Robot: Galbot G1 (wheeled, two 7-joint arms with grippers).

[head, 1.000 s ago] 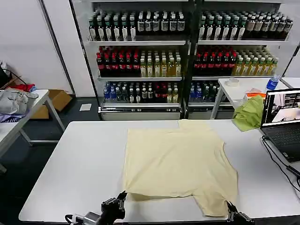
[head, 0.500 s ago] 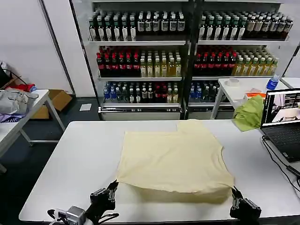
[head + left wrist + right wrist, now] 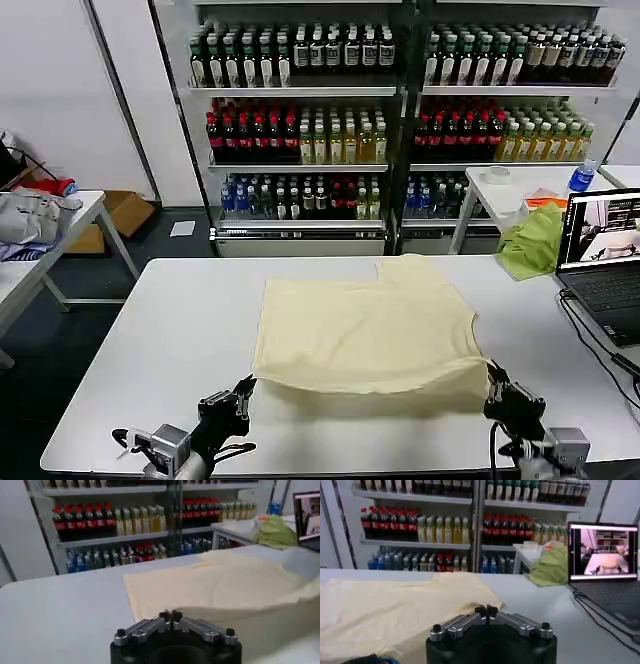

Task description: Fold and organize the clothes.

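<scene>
Grippers [image 3: 240, 392] at T-shirt's [image 3: 365, 335] near edge

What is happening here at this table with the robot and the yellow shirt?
The robot is folding a pale cream-yellow T-shirt on the white table. The shirt's near part is lifted off the table, its front edge hanging between the grippers. The left gripper is raised above the table at the shirt's near left corner, fingers shut and holding it up. The right gripper is at the near right corner, also shut; it pinches the fabric there. A laptop stands on the right.
</scene>
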